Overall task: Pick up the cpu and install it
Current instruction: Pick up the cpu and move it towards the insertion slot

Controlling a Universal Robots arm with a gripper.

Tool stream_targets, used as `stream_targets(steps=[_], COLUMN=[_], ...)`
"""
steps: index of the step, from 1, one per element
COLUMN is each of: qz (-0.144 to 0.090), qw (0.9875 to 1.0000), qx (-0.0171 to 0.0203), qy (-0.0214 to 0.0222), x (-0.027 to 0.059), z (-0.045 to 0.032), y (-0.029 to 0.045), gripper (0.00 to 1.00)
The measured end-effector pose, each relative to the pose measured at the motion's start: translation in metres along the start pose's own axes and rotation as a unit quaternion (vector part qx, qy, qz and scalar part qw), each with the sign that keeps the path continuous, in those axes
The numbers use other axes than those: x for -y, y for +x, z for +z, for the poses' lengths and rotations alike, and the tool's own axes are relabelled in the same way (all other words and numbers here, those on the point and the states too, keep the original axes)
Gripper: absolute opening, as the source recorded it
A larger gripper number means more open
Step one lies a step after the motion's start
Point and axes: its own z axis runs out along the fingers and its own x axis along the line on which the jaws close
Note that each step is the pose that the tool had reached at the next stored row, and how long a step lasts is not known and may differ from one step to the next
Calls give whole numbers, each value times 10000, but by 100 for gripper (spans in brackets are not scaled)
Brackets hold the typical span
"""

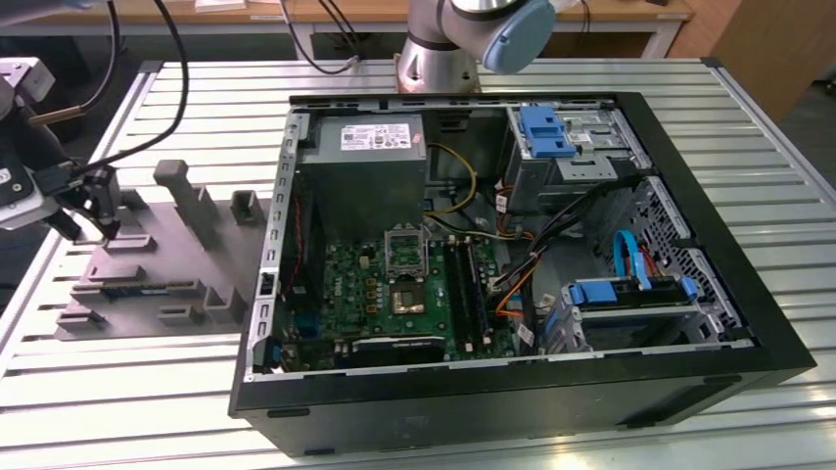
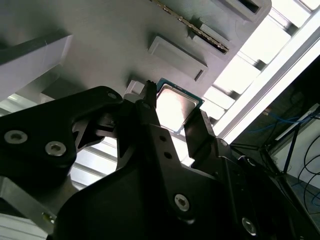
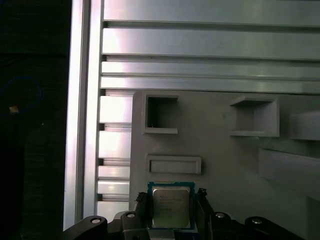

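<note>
Here the exterior view gives us the wider layout. The arm [image 1: 471, 29] rises behind an open computer case [image 1: 523, 392] on a slatted metal table [image 1: 78, 392]. The gripper [image 1: 102, 223] points down at a grey tray [image 1: 170, 284], well apart from the case and on the exterior view's left of it. Inside the case lies a green board [image 1: 379, 304], far from the gripper.

The wrist views bring us in close on the cpu [image 3: 171, 207]. In the first wrist view we look straight down on its shiny metal top, framed by a thin teal edge. A black finger [image 3: 142, 212] sits against one side and its partner against the other. Just beyond the cpu from the gripper is a low flat block [image 3: 174, 164] of the tray. Farther out are two square pockets [image 3: 161, 114], then the table's bright slats.

The second wrist view looks up along the gripper's [image 2: 175, 102] black body. The cpu [image 2: 175, 106] glares between the two fingers [image 2: 150, 120], and the tray's grey floor spreads beyond it. Farther from the gripper a thin strip with a gold edge [image 2: 192, 25] stands in a slot of the tray.

The fingers are closed in to the width of the cpu and grip it by two opposite edges. The cpu is at the tray, right between the fingertips. We cannot tell whether it rests on the tray or hangs just clear.
</note>
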Motion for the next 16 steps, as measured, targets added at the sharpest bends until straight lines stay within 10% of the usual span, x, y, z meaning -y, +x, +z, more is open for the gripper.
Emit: stream_targets(steps=[16], qz=[0], qw=[10000], qx=[0], qy=[0], x=[-3], z=[-48], y=[0], gripper=[47])
